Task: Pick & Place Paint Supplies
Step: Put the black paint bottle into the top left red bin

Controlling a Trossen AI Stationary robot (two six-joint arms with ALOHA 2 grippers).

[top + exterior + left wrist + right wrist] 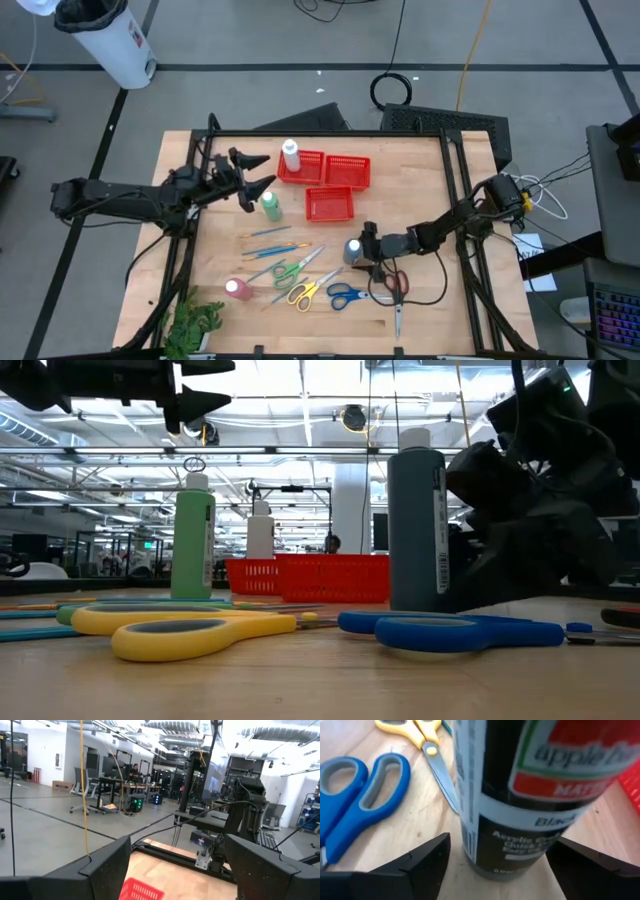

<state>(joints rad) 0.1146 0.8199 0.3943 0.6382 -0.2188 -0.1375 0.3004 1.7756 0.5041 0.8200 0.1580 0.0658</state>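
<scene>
Little of the sorting looks done. One white bottle (290, 155) stands at the edge of the red mesh baskets (330, 183), apparently in the left-hand one (whether it is truly inside I cannot tell from above), while the rest of the supplies lie out on the table (430, 180). The green bottle (270, 206) stands just beside the baskets, the pink bottle (236, 289) near the leafy plant (195, 325), and the thin blue and orange brushes (270, 242) lie between them. Four pairs of scissors lie on the wood too: green scissors (290, 269), yellow scissors (305, 292), blue scissors (345, 294) and red scissors (395, 285).

The right pincer (362, 245) is low at the table with its fingers spread wide, and the grey-blue bottle (352, 250) stands upright just in front of it. In the right wrist view the bottle (520, 795) fills the gap between the two dark fingers (427, 855), with a little room on each side, so I judge it framed for a grasp but not gripped. The low view shows the same bottle (417, 525) resting on the table with the blue handles in front of it.

The left pincer (252, 172) hovers above the table close to the green bottle and the baskets, its jaws wide and holding nothing; its own camera looks out over one basket into the room.
</scene>
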